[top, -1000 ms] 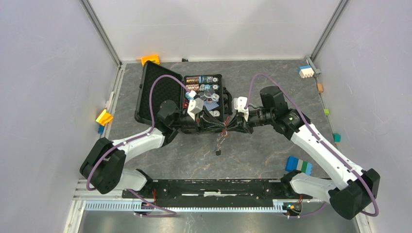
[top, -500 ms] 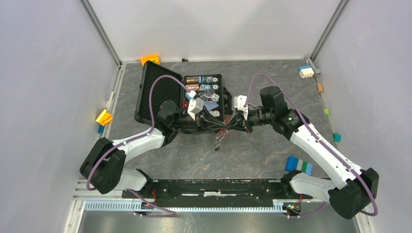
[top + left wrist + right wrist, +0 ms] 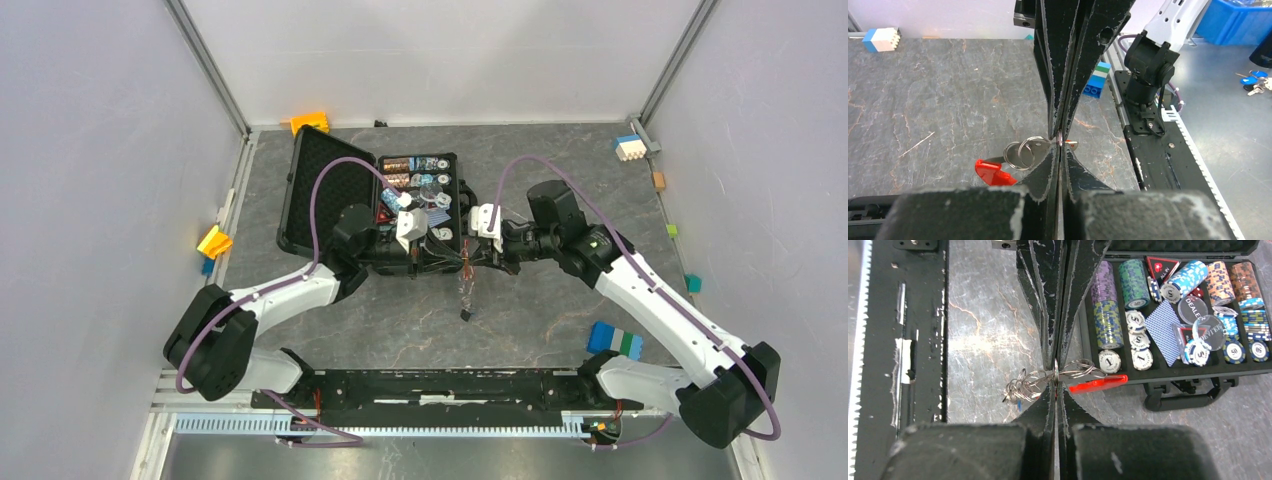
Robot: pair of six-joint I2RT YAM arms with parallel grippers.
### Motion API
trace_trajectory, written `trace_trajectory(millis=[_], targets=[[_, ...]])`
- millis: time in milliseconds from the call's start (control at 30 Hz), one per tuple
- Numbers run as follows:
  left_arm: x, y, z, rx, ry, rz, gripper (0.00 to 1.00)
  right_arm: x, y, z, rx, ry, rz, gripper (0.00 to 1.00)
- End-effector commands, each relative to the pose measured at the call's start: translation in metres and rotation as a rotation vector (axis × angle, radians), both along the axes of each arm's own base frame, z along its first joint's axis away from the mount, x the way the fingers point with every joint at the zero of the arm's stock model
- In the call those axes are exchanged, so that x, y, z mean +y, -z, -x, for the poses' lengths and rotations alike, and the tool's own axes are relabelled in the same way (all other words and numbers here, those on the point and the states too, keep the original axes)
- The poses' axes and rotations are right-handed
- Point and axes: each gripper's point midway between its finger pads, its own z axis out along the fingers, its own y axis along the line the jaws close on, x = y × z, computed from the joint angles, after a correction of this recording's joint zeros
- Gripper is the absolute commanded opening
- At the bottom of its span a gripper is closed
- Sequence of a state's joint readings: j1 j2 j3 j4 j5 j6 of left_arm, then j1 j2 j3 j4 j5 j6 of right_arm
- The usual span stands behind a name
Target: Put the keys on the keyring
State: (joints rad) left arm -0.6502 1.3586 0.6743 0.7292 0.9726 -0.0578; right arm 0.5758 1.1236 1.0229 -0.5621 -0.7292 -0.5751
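Two pincers meet tip to tip just in front of the poker-chip case [image 3: 330, 190]. The right pincer [image 3: 1055, 375] is pressed together on the wire of the keyring [image 3: 1079, 368]. Its red tag [image 3: 1098, 384] juts out on one side of the tips and a tangle of chain [image 3: 1023, 385] hangs off the other. A blue speck in that tangle may be one of the keys [image 3: 1018, 402], though it is too small to be sure. The left pincer [image 3: 1060, 142] is likewise shut tight on a silvery loop of the same bunch. A red piece [image 3: 993, 172] dangles beside it; I cannot tell whether it is the tag or a key head. Both grips are thin, fingertip-only pinches, so any pull of one arm against the other could twist the wire out or spring the ring shut. The loose chain could also swing and snag the case's front handle, which sits close by the right pincer's tag side. Beneath and on the chain side the surface [image 3: 983, 330] lies open as far as the black base rail [image 3: 898, 340], so that looks the safer way to move.
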Motion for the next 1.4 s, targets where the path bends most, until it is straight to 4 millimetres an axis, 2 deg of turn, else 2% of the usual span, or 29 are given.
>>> trace_trajectory(millis=[0, 567, 1233, 1367], targets=[[0.002, -0.006, -0.009, -0.078, -0.022, -0.027, 0.07, -0.006, -0.013, -0.012, -0.107, 0.045, 0.067, 0.0], [-0.003, -0.006, -0.014, -0.063, -0.02, -0.043, 0.06, 0.005, -0.011, -0.011, -0.102, 0.044, 0.135, 0.0], [-0.006, -0.01, -0.006, -0.054, 0.025, -0.029, 0.16, 0.009, -0.005, -0.015, -0.078, 0.063, 0.172, 0.0], [-0.006, -0.011, -0.005, -0.051, 0.032, -0.025, 0.13, 0.01, -0.005, -0.015, -0.076, 0.063, 0.167, 0.0]])
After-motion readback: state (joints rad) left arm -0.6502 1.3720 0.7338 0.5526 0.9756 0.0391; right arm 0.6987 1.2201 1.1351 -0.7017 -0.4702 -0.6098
